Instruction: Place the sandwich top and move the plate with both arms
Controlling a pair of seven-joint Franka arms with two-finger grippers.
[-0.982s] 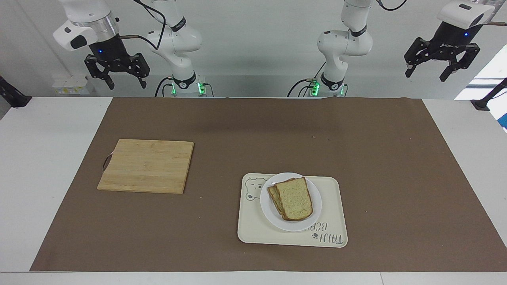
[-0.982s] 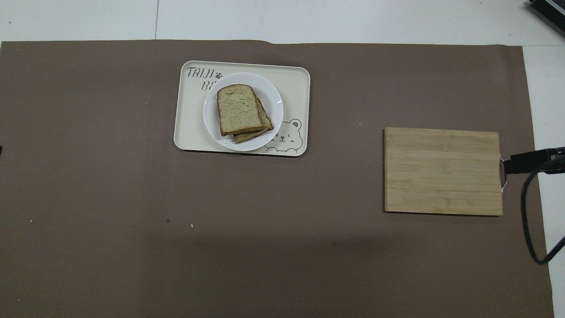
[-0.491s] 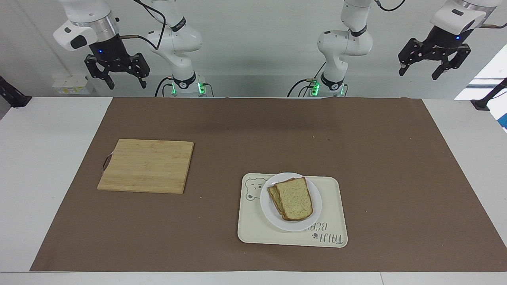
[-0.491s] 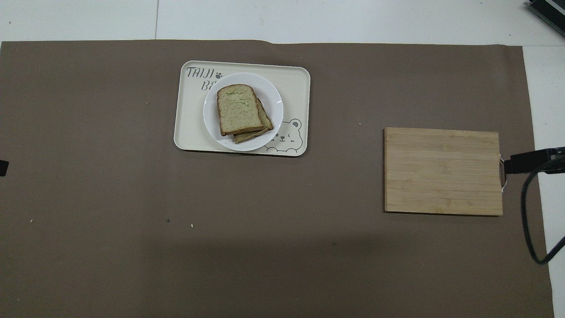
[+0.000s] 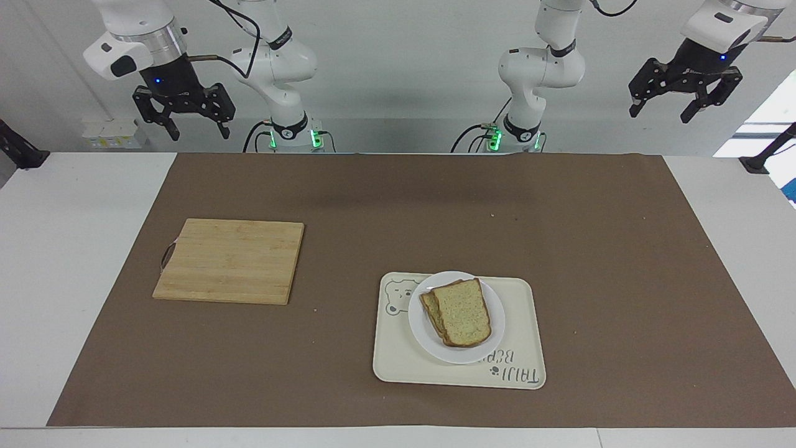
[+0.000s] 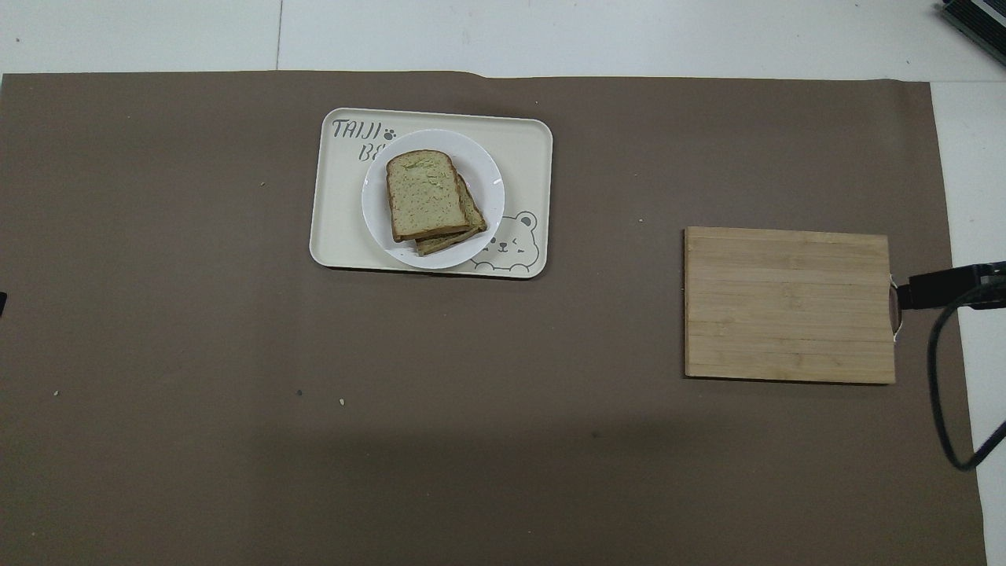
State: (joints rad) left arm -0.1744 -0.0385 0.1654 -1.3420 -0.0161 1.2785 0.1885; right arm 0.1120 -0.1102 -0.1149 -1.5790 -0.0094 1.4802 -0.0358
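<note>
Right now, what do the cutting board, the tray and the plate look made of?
Cutting board: bamboo or wood, matte; glued strips and grain show. Tray: likely plastic or melamine, cream, smooth, with printed bear and lettering. Plate: glossy white, ceramic or melamine; can't tell which. It sits on the tray under the sandwich top.

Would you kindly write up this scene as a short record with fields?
top slice: on a second slice, slightly askew, on the plate
plate: on the tray
tray: on the mat, toward the left arm's end
cutting board: bare, on the mat, toward the right arm's end, nearer to the robots than the tray
left gripper: raised at its own end of the table, jaws open, holding nothing
right gripper: raised at its own end, jaws open, holding nothing
</note>
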